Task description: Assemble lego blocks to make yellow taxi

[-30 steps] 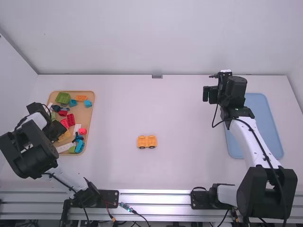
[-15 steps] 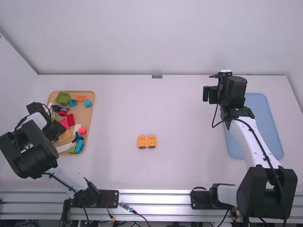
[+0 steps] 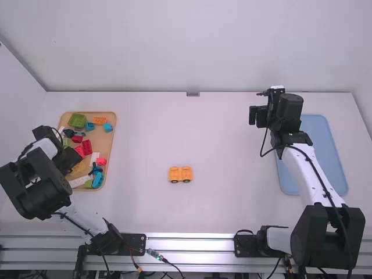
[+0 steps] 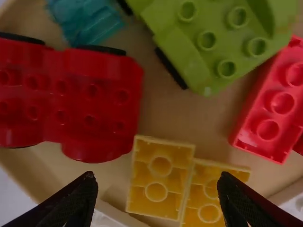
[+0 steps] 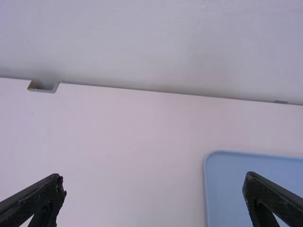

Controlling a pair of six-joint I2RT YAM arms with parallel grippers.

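Note:
Over the wooden tray's left part is my left gripper (image 3: pixel 68 160) in the high view. In the left wrist view that gripper (image 4: pixel 157 189) is open above two yellow bricks, a nearer one (image 4: pixel 159 177) and one beside it (image 4: pixel 206 196), with nothing held. An orange-yellow wheeled car base (image 3: pixel 180 174) sits on the middle of the table. My right gripper (image 3: pixel 257 115) is up at the right, left of the blue tray; in the right wrist view the gripper (image 5: pixel 154 184) is open with nothing between its fingers.
The wooden tray (image 3: pixel 114 131) holds a red wheeled base (image 4: pixel 104 99), a green wheeled base (image 4: pixel 218 42), a red brick (image 4: pixel 272 104) and several other blocks. A blue tray (image 3: pixel 322 151) lies at the right, partly behind the right arm.

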